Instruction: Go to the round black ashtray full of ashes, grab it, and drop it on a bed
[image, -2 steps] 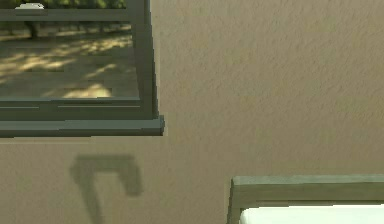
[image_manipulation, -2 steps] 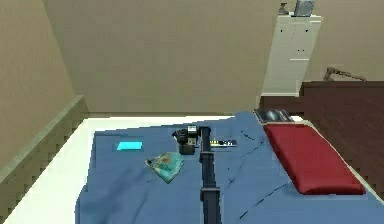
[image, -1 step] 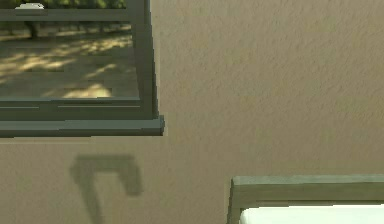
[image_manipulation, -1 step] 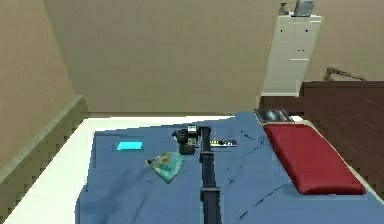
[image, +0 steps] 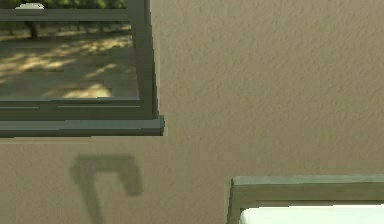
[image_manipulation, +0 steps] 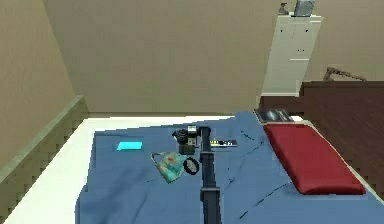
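Arm side view, centre: gripper (image_manipulation: 187, 137) at bed (image_manipulation: 120, 185), black ring (image_manipulation: 191, 166) beside; hold I cannot tell; drop seemingly left.

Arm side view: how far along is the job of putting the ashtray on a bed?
Done: the robot is at the bed, arm over its blanket. In hand: whether the gripper holds anything cannot be told. A dark ring on the blanket may be the ashtray. Left: confirming the drop.

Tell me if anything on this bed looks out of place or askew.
Small things lie loose on the blue blanket: a cyan flat piece, a teal item lying askew, a dark ring beside it. Nothing looks spilled.
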